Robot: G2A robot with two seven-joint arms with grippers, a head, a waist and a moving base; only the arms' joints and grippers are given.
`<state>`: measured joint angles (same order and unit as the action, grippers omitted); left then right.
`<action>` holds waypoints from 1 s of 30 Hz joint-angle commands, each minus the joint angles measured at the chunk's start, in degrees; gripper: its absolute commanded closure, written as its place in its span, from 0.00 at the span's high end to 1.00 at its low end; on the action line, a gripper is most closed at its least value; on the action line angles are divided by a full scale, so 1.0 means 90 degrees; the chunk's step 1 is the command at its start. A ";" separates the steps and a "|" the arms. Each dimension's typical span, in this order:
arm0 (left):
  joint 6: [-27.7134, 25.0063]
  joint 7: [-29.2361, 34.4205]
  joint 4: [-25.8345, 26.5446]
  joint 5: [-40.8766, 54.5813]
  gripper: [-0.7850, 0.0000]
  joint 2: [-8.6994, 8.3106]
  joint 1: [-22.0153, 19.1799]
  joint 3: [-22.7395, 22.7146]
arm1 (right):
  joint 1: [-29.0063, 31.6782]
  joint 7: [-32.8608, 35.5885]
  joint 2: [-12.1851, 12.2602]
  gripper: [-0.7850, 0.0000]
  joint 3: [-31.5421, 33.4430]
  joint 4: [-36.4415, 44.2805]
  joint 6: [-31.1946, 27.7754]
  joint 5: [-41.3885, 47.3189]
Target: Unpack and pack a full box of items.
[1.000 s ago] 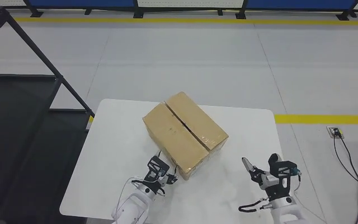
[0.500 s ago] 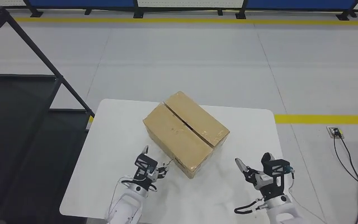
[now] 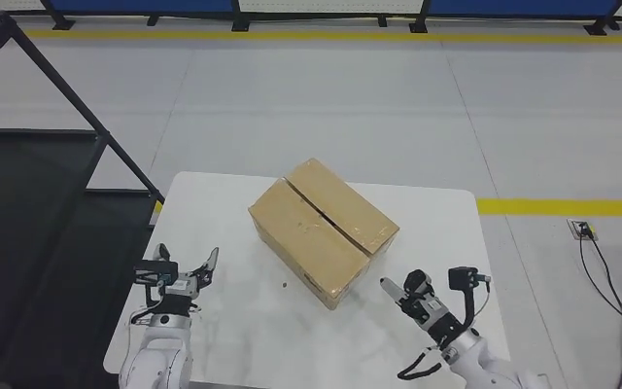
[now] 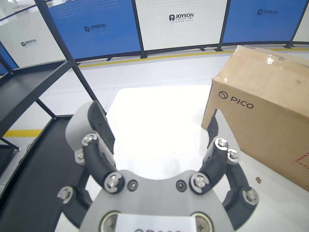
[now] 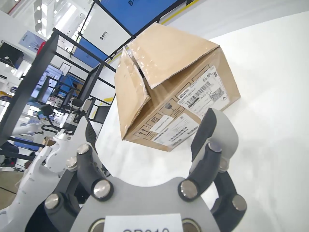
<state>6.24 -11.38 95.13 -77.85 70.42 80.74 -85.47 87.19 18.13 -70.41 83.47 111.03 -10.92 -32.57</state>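
- Top view: cardboard box (image 3: 323,231) sits on the white table (image 3: 233,326), set at a diagonal, toward the middle and far half of the top.
- Box top flaps down, meeting in one seam along the length; clear tape glints over the seam.
- Left gripper (image 3: 185,261) hangs at the near left edge of the table, well apart from the box. Fingers spread wide, nothing between them.
- Right gripper (image 3: 406,288) is over the near right part of the table, near the box's near corner but not touching. Fingers parted, nothing held.
- Small brown speck (image 3: 283,285) lies on the bare table just off the box's near long side.
- Black shelf rack (image 3: 58,224) stands beside the table's left edge. Yellow floor line (image 3: 549,206) runs off past the right side.
- Left wrist view: left gripper (image 4: 154,119) gapes over bare tabletop; ribbed black pads (image 4: 100,121) face inward. Box (image 4: 260,112) stands to one side, its printed long face toward the camera, speck (image 4: 258,180) at its foot. Blue and white partition panels (image 4: 157,18) behind.
- Right wrist view: right gripper (image 5: 149,121) is open toward the box (image 5: 169,56); the box's end face carries white shipping labels (image 5: 202,90). Flap edges at that end lift slightly off flat.
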 commanded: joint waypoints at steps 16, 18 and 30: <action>0.0311 -0.0145 0.0203 -0.0230 1.00 0.0076 0.0039 0.0190 | -0.1230 0.1260 -0.0089 1.00 -0.0437 -0.1328 -0.0242 0.3096; 0.0338 -0.0176 0.0222 -0.0291 1.00 0.0084 0.0085 0.0208 | -0.1376 0.1459 -0.0093 1.00 -0.0464 -0.1539 -0.0317 0.3427; 0.0437 -0.0090 0.0315 -0.0436 1.00 0.0124 0.0219 0.0205 | -0.1948 0.2165 -0.0110 1.00 -0.0733 -0.2106 -0.0622 0.4379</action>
<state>10.09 -12.21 97.82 -81.70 71.50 82.59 -83.65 69.86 37.54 -71.40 77.04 92.13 -16.42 6.63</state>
